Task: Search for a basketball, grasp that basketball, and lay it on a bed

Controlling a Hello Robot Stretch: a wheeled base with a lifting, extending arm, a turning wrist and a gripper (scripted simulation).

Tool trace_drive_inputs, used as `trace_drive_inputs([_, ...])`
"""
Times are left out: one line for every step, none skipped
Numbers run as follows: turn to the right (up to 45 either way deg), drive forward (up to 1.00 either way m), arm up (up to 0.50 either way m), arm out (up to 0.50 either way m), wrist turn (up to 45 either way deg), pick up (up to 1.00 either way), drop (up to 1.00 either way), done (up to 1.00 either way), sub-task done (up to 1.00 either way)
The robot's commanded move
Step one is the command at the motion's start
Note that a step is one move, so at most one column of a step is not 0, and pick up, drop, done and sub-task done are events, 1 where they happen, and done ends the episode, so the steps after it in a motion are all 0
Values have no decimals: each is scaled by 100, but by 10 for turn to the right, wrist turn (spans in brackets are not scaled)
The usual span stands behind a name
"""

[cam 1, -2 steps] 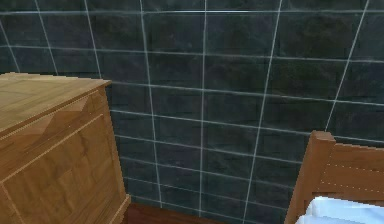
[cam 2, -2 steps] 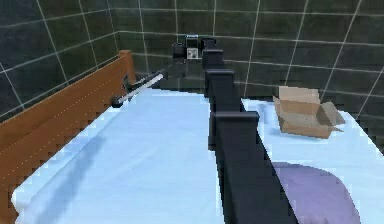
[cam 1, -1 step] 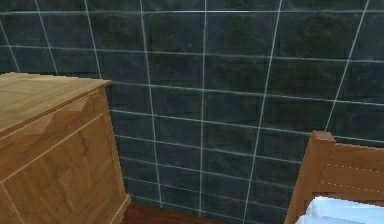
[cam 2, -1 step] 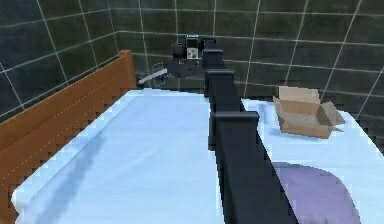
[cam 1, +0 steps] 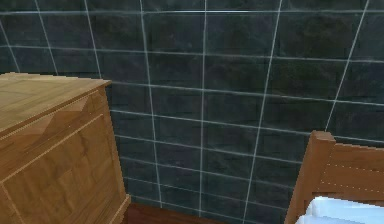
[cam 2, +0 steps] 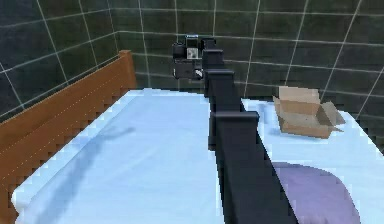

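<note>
Pale-blue-sheeted bed (cam 2: 150,150) lies directly beneath the arm (cam 2: 240,150), whose fingers (cam 2: 180,62) hang over its far edge by the tiled wall (cam 2: 300,40), holding no basketball, cardboard box (cam 2: 305,112) alongside.

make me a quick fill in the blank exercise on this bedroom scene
1. On the pale blue bed lies an open brown box made of ___.
2. The bed's slatted brown headboard is made of ___.
3. The wall is covered in dark square ___.
4. The dark square arm bar reaches out over the ___.

Missing words: cardboard; wood; tiles; bed.
</note>
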Motion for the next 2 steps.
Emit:
trace_drive_inputs([0, 0, 0, 0, 420, 0, 0, 0, 0])
trace_drive_inputs([0, 0, -26, 0, 0, 0, 0, 0, 0])
